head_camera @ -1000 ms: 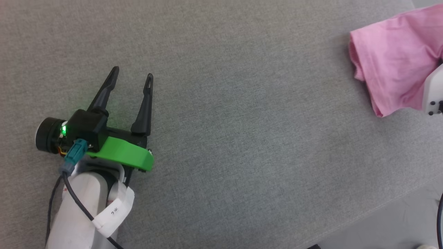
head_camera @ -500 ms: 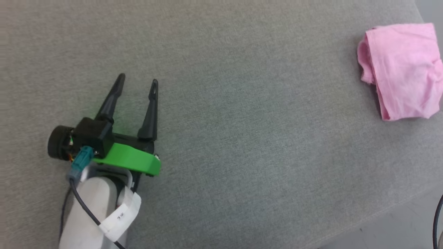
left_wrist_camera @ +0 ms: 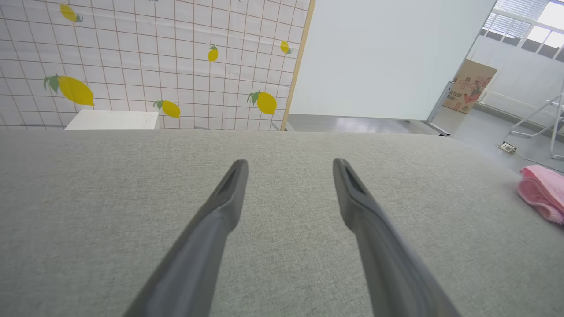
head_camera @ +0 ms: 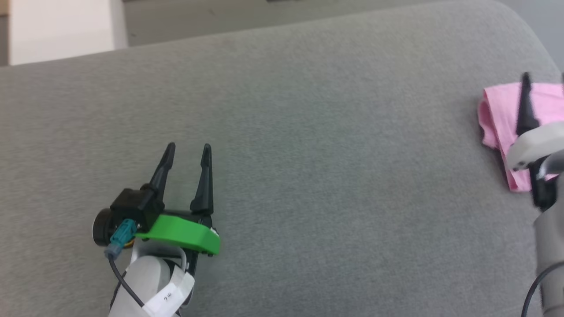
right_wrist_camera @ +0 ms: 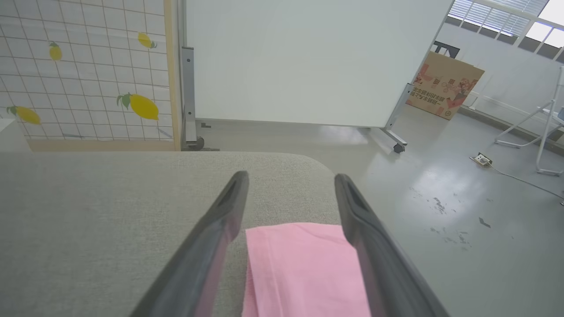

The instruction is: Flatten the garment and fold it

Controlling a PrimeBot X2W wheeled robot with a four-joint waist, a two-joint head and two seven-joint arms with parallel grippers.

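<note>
Right gripper (right_wrist_camera: pixel 291 178) has let go of the garment (right_wrist_camera: pixel 304 264), leaving it folded near the grey surface's (head_camera: pixel 335 176) right corner.
Its fingers now stand apart above the pink bundle, holding nothing; the left gripper (head_camera: pixel 188 147), likewise spread, waits well apart. Folding looks complete.

Both arms forward, jaws apart.
Left gripper (head_camera: pixel 188 147): fingers spread, pointing ahead, pale forearm trailing behind. Right gripper (right_wrist_camera: pixel 291 176): fingers equally parted, raised at the far right.
</note>
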